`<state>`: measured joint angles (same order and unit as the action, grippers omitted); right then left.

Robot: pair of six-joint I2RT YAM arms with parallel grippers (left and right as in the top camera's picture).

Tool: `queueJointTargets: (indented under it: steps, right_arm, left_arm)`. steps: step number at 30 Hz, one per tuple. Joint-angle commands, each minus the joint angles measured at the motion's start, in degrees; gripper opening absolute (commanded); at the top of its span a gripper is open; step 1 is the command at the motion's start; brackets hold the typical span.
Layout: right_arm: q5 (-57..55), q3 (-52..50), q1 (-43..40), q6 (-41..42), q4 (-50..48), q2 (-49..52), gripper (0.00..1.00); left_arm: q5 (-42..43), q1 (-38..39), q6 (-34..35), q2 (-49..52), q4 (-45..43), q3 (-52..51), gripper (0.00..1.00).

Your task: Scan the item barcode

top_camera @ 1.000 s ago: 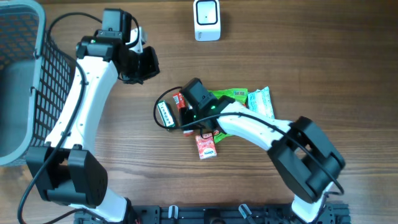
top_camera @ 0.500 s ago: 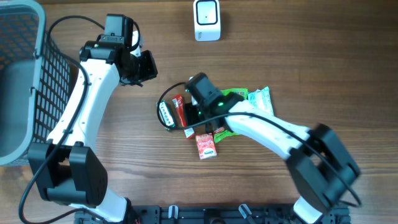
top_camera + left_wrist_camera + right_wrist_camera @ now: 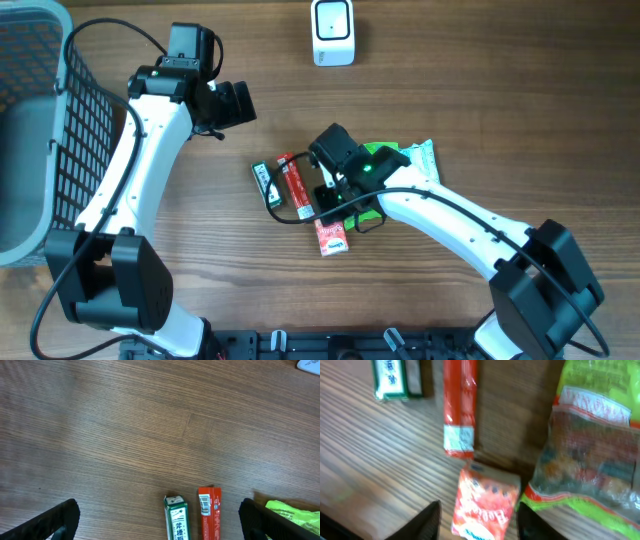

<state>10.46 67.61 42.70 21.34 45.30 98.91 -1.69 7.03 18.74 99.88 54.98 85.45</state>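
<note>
No item is held yet, so the step in hand is judged to be the pick from the pile. The items are gathered at the middle of the table (image 3: 520, 90): a green box (image 3: 263, 185) and a red stick (image 3: 295, 185) lie side by side. A red packet (image 3: 332, 237) is just below them, and a green bag (image 3: 385, 158) is to their right. The scanner (image 3: 332, 32) stands well apart, at the far edge. A basket (image 3: 85, 130) is seen on the left.

The left gripper (image 3: 159, 512) is held above bare wood, short of the box and stick. Its jaws are spread wide, with nothing between them. The right gripper (image 3: 479, 512) is poised over the pile with its jaws apart. The red packet is framed between its fingers (image 3: 422, 522), but no clamp on it is seen.

A white panel, probably the barcode, is shown at one end of the red stick.

For the next move, one item must be singled out and the jaws lowered astride it and closed. Its neighbours should not be dragged. The item must then be lifted and its barcode turned toward the scanner. The thin packet may slip if it is pinched only at an edge.
</note>
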Motion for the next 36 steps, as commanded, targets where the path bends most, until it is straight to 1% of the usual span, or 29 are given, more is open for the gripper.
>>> queueJointTargets:
  steps: [1,4,6,9,14,15,16,18,21,24,27,28,30,33,36]
  right_arm:
    - [-1.4,0.6,0.1,-0.3,3.4,-0.3,0.55]
    - [-5.6,0.6,-1.0,-0.2,3.7,-0.3,0.56]
    - [-5.6,0.6,-3.9,-0.2,1.4,-0.2,0.55]
    - [-5.6,0.6,-8.3,-0.7,0.9,-0.1,0.55]
    - [-5.5,0.6,-17.2,-5.9,1.5,-0.1,0.56]
    - [-5.6,0.6,-18.9,-7.0,1.5,-0.1,0.57]
    - [-5.8,0.6,-20.8,-8.9,1.4,-0.1,0.60]
    - [-6.5,0.6,-22.6,-11.9,1.7,-0.1,0.61]
    - [-8.3,0.5,-24.6,-16.6,3.2,-0.1,0.59]
    - [-9.4,0.1,-25.5,-16.4,4.1,-0.1,0.58]
    - [-13.1,-1.1,-25.5,-14.8,4.5,-0.1,0.48]
    - [-16.3,-1.9,-25.5,-13.3,3.8,0.0,0.48]
    - [-19.6,-2.8,-25.5,-13.2,2.0,0.1,0.48]
    - [-19.4,-4.4,-25.5,-13.2,-2.2,0.1,0.48]
    - [-21.9,-5.5,-25.6,-13.5,-3.1,0.3,0.48]
  left_arm:
    - [-1.0,-0.1,-0.3,0.3,-0.1,-0.4,1.00]
    - [-1.0,-0.1,-0.3,0.3,-0.1,-0.4,1.00]
    - [-1.0,-0.1,-0.3,0.3,-0.1,-0.4,1.00]
    - [-1.0,-0.1,-0.3,0.3,-0.1,-0.4,1.00]
    - [-1.0,-0.1,-0.3,0.3,-0.1,-0.4,1.00]
    - [-1.0,-0.1,-0.3,0.3,-0.1,-0.4,1.00]
    - [-1.0,-0.1,-0.3,0.3,-0.1,-0.4,1.00]
    - [-1.0,-0.1,-0.3,0.3,-0.1,-0.4,1.00]
    - [-1.0,-0.1,-0.3,0.3,-0.1,-0.4,1.00]
    - [-1.0,-0.1,-0.3,0.3,-0.1,-0.4,1.00]
    - [-1.0,-0.1,-0.3,0.3,-0.1,-0.4,1.00]
    - [-1.0,-0.1,-0.3,0.3,-0.1,-0.4,1.00]
    - [-1.0,-0.1,-0.3,0.3,-0.1,-0.4,1.00]
    - [-1.0,-0.1,-0.3,0.3,-0.1,-0.4,1.00]
    - [-1.0,-0.1,-0.3,0.3,-0.1,-0.4,1.00]
